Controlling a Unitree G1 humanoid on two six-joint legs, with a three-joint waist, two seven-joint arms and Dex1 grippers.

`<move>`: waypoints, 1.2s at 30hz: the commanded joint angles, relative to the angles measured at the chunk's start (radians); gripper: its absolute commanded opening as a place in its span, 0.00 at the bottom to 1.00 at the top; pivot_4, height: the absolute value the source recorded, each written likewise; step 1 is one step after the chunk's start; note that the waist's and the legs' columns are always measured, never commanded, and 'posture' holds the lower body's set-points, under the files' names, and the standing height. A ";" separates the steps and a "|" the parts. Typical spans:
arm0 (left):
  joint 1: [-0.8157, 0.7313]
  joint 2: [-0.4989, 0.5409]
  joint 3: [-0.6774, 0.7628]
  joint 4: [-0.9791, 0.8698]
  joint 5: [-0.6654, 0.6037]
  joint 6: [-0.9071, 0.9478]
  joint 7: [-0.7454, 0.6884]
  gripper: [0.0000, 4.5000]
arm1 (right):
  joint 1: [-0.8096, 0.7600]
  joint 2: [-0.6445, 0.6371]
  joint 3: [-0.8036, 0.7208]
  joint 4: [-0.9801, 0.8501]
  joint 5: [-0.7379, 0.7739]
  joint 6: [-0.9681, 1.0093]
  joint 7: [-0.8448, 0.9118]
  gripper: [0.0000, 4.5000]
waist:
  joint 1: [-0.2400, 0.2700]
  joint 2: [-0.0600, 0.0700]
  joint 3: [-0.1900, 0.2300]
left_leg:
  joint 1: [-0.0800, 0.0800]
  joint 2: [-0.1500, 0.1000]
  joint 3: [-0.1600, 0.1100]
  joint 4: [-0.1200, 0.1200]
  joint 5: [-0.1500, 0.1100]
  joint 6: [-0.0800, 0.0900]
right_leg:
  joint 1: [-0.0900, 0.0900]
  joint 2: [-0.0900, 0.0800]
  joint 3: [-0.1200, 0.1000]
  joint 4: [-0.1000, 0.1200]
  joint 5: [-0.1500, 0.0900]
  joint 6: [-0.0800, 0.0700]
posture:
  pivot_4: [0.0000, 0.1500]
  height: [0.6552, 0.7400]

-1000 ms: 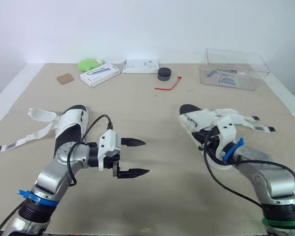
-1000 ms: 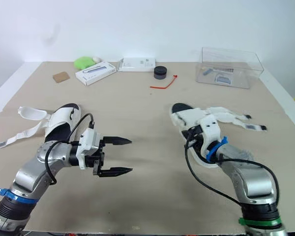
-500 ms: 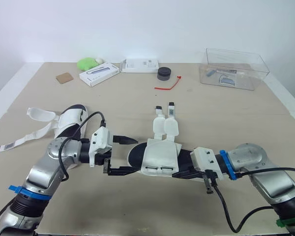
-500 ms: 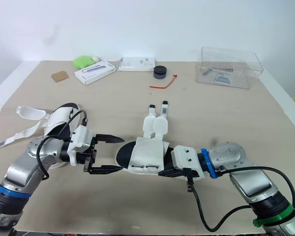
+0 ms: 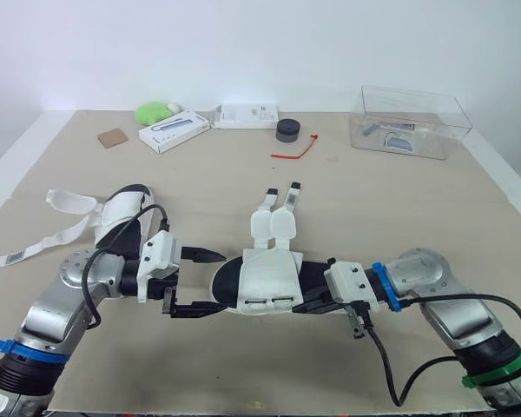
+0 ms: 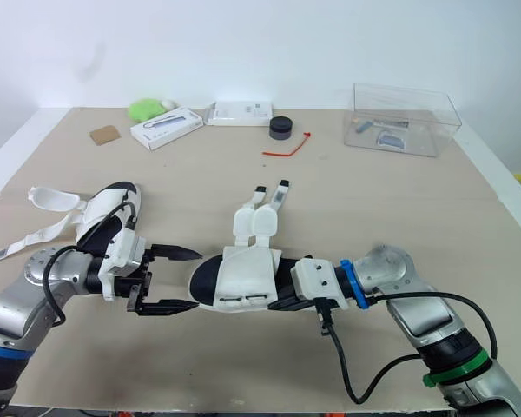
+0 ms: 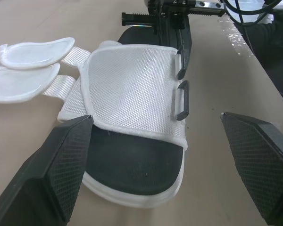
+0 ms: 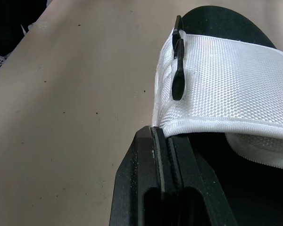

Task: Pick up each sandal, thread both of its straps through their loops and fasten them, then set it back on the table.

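Fingers (image 7: 61, 165) of the left gripper (image 5: 213, 282) stand wide apart, with the toe of the sandal (image 5: 262, 280) between them; contact cannot be confirmed. The right gripper (image 5: 316, 301) has its fingers (image 8: 148, 188) closed on the heel edge of the same sandal, holding it from its 3 o'clock side. This sandal sits low over the table (image 5: 243, 187), toward the 6 o'clock edge, toe pointing to 9 o'clock. Both straps (image 5: 276, 224) are unfastened and lie out toward 12 o'clock; the two black loops (image 7: 181, 89) on the white band carry nothing. A second sandal (image 5: 122, 217) lies at 9 o'clock, straps loose. A clear box (image 5: 410, 122) stands at 1 o'clock.
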 commanded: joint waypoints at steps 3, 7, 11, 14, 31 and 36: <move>-0.024 -0.013 -0.007 0.011 0.010 -0.004 0.003 1.00 | -0.008 -0.032 -0.031 0.005 0.022 0.029 0.034 0.35 | 0.001 0.000 0.000 | 0.000 0.000 0.000 0.000 0.000 0.000 | 0.000 0.000 0.000 0.000 0.000 0.000 | 1.00 1.00; -0.042 -0.015 -0.021 0.033 0.018 0.008 -0.008 0.70 | 0.021 -0.074 -0.086 -0.034 0.084 0.096 0.039 0.78 | 0.005 0.000 0.000 | -0.001 0.000 0.000 0.001 0.000 0.000 | 0.000 0.000 0.000 0.000 0.000 0.000 | 1.00 1.00; -0.054 -0.019 -0.034 0.051 0.035 -0.003 -0.010 0.25 | 0.063 -0.112 -0.173 -0.093 0.199 0.243 0.019 1.00 | 0.007 0.000 0.000 | -0.001 0.000 0.000 0.001 0.000 0.000 | 0.000 0.000 0.000 0.000 0.000 0.000 | 1.00 1.00; -0.058 -0.015 -0.049 0.054 0.046 -0.003 -0.023 0.01 | 0.070 -0.121 -0.249 -0.128 0.312 0.408 -0.039 1.00 | 0.007 0.000 0.000 | -0.001 0.000 0.000 0.001 0.000 0.000 | -0.001 0.000 0.000 0.000 0.000 0.000 | 1.00 1.00; -0.085 -0.018 -0.087 0.099 0.119 -0.062 -0.064 0.01 | -0.427 0.176 -0.374 0.371 0.518 1.246 -0.637 1.00 | 0.010 -0.001 0.001 | -0.007 0.001 0.002 0.001 0.000 0.000 | -0.007 0.001 0.002 0.000 0.003 -0.002 | 1.00 1.00; -0.085 -0.017 -0.084 0.101 0.121 -0.068 -0.059 0.01 | -0.545 0.242 -0.396 0.618 0.497 1.289 -0.641 1.00 | 0.010 -0.001 0.001 | -0.010 0.001 0.005 0.001 -0.001 0.001 | -0.011 0.001 0.004 0.001 0.004 -0.001 | 1.00 1.00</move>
